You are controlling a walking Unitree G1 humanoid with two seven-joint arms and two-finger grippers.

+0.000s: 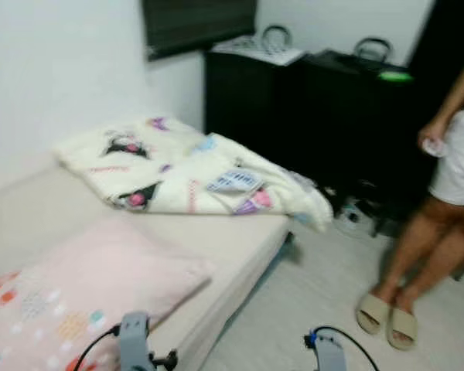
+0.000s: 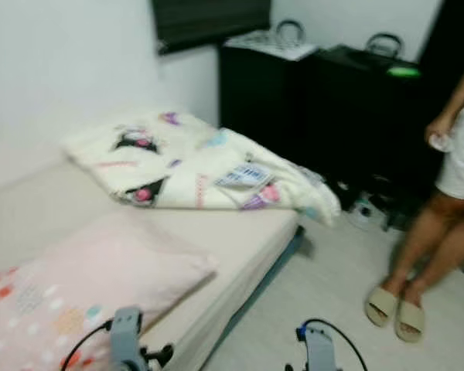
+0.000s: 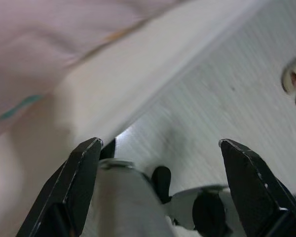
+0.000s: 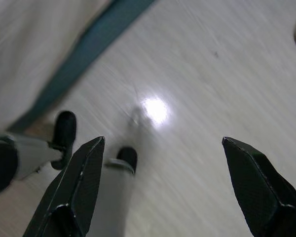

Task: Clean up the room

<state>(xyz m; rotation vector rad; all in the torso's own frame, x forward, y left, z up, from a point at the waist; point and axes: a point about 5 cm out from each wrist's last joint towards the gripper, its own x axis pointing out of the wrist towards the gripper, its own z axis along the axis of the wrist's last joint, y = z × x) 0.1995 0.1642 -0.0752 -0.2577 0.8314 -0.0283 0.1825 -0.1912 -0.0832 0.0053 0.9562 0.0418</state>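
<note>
Ahead, from nine to twelve o'clock, a low bed (image 1: 240,232) runs along the white wall, with a pale wood-look floor (image 1: 325,294) beside it. On the bed, a crumpled cream blanket (image 1: 185,174) with cartoon prints lies toward twelve o'clock, and a pink pillow (image 1: 85,294) sits near at nine o'clock. Black cabinets (image 1: 309,116) stand at one o'clock. At three o'clock a person's legs (image 1: 425,247) stand in beige slippers (image 1: 387,317). Left claw (image 3: 160,145) hangs wide open beside the mattress edge, holding nothing. Right claw (image 4: 163,143) is spread wide over the floor, also empty.
</note>
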